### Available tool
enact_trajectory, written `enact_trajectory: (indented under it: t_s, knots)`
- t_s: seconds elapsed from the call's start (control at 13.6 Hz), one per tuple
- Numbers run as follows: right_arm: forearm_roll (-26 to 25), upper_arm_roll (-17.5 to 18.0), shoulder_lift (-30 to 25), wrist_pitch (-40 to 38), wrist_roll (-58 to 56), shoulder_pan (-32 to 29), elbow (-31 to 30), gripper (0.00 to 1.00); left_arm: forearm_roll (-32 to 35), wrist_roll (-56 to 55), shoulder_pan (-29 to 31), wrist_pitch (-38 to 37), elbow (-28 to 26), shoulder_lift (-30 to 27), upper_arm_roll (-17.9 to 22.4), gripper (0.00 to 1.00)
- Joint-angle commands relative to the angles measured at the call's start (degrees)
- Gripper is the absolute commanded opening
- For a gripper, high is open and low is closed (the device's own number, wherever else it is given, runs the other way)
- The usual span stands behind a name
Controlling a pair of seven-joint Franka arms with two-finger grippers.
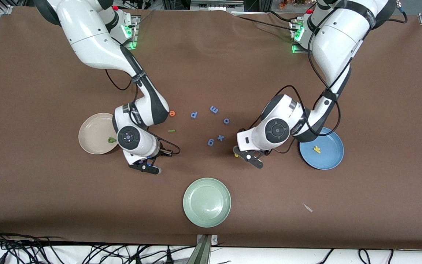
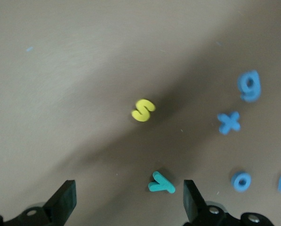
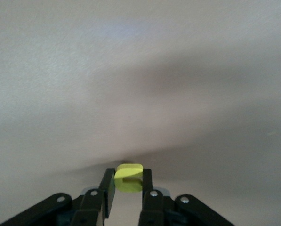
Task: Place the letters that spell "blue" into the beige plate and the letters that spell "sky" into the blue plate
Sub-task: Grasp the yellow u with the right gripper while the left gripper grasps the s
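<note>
Nearest, one pale green plate (image 1: pixel 207 202) holds nothing. The right claw (image 3: pixel 128 181) pinches the yellow u (image 3: pixel 129 177); the left claw (image 2: pixel 128 200) spreads above the yellow s (image 2: pixel 143 110) and teal y (image 2: pixel 162 182). The blue plate (image 1: pixel 332 159) holds one yellow k (image 1: pixel 317 149), the beige plate (image 1: pixel 92 134) one green b (image 1: pixel 111 140). Farther, five periwinkle letters (image 1: pixel 214 109).

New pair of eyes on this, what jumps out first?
Two white arms reach low over the brown table. The right claw is shut on the yellow u near the beige plate, which holds the green b. The left claw hangs open over the yellow s and teal y, beside the blue plate holding the yellow k.
</note>
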Motion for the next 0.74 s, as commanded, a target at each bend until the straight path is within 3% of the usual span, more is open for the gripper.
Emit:
enact_trajectory:
  t_s: [0.0, 0.22, 0.44, 0.59, 0.66]
  knots:
    - [-0.59, -2.19, -5.77, -7.13, -8.82, -1.35, -3.29, 0.16, 2.56, 8.97, -1.32, 1.72, 2.05, 1.62, 0.61, 1.0]
    - [-0.5, -6.15, -12.45, -6.1, -18.49, -1.44, -12.07, 0.17, 13.09, 10.02, -2.55, 7.75, 2.22, 4.42, 0.44, 1.0]
    - [-0.33, -10.98, -18.95, -3.91, -28.86, -1.44, -21.28, 0.17, 13.99, 10.56, -3.7, 15.86, 1.87, 6.71, 0.53, 0.89]
    - [-0.24, -13.36, -21.95, 2.48, -34.23, -1.44, -28.76, 0.17, 14.52, 10.65, -3.61, 16.14, 1.87, 6.72, 0.53, 0.78]
    - [-0.24, -14.24, -22.66, 5.65, -36.35, -1.44, -31.57, 0.17, 14.61, 10.65, -3.61, 16.14, 1.78, 6.72, 0.53, 0.78]
